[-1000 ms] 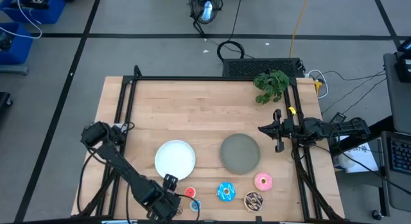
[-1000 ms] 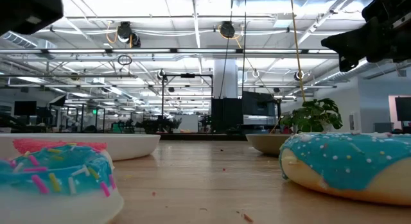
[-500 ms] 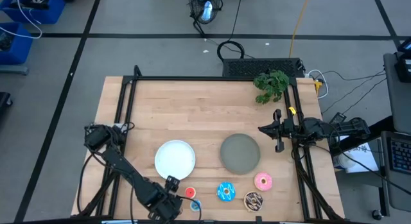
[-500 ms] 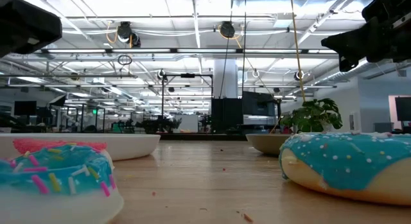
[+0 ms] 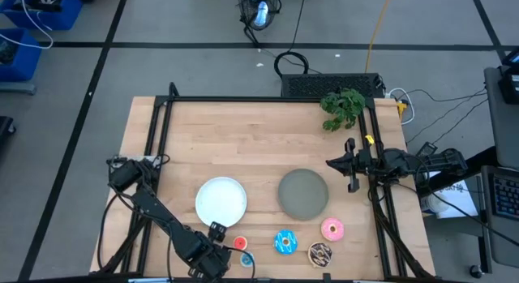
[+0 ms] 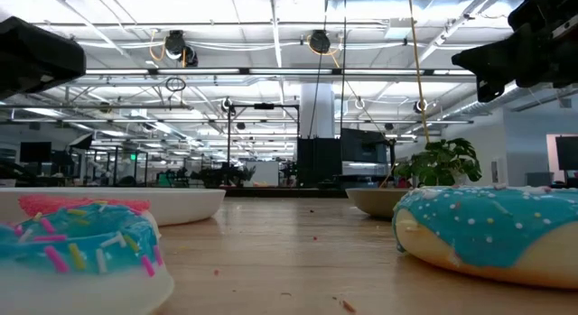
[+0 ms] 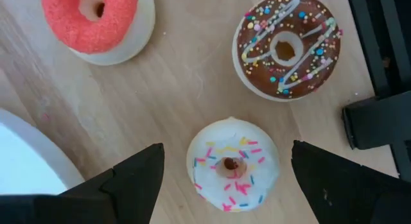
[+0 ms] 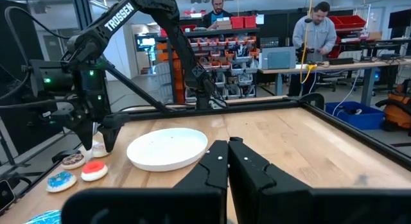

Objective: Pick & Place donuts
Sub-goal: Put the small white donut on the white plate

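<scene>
Where donuts (image 5: 285, 242) lie, pale wooden table (image 5: 243, 145), workshop beyond.

Donuts (image 5: 285, 242) apparently before both plates (image 5: 221, 200)

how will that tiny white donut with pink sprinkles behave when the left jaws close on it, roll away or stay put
The tiny white donut lies flat on the wood table, so it probably will not roll. It looks small and light, so a touch from one side may slide it. The left gripper is open with the donut between its fingers, so an even squeeze likely holds the rounded rim.
</scene>
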Controlling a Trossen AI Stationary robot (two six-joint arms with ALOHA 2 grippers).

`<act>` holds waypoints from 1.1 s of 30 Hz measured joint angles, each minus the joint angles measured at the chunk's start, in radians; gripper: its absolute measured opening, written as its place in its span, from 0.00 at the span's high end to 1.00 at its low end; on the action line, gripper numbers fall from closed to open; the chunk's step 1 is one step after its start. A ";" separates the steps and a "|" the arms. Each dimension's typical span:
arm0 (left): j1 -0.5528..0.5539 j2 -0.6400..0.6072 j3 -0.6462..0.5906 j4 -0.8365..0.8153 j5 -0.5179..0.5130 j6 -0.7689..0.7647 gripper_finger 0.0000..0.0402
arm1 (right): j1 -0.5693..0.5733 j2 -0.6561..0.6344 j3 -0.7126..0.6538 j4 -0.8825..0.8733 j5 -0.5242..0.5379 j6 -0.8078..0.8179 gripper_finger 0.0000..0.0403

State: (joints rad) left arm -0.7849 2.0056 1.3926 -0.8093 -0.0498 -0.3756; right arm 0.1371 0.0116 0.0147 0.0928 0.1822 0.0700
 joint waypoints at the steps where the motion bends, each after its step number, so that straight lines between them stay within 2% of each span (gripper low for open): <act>1: 0.000 0.000 0.000 -0.001 -0.002 0.004 0.16 | 0.000 0.000 0.000 0.001 0.000 0.000 1.00; 18: 0.000 -0.004 -0.071 0.084 0.004 0.003 0.17 | 0.000 0.000 0.000 0.000 0.000 -0.003 1.00; 21: 0.000 -0.004 -0.071 0.085 0.005 -0.007 0.23 | 0.000 0.000 0.000 0.000 0.000 -0.003 1.00; 28: -0.001 -0.004 -0.072 0.085 0.005 -0.001 0.45 | 0.000 0.000 0.000 0.000 0.000 -0.003 1.00; 33: 0.004 -0.008 -0.073 0.078 -0.001 -0.001 0.55 | 0.000 0.000 0.000 0.000 0.000 -0.003 1.00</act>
State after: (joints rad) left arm -0.7807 1.9978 1.3197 -0.7317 -0.0504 -0.3763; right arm 0.1368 0.0115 0.0148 0.0929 0.1822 0.0669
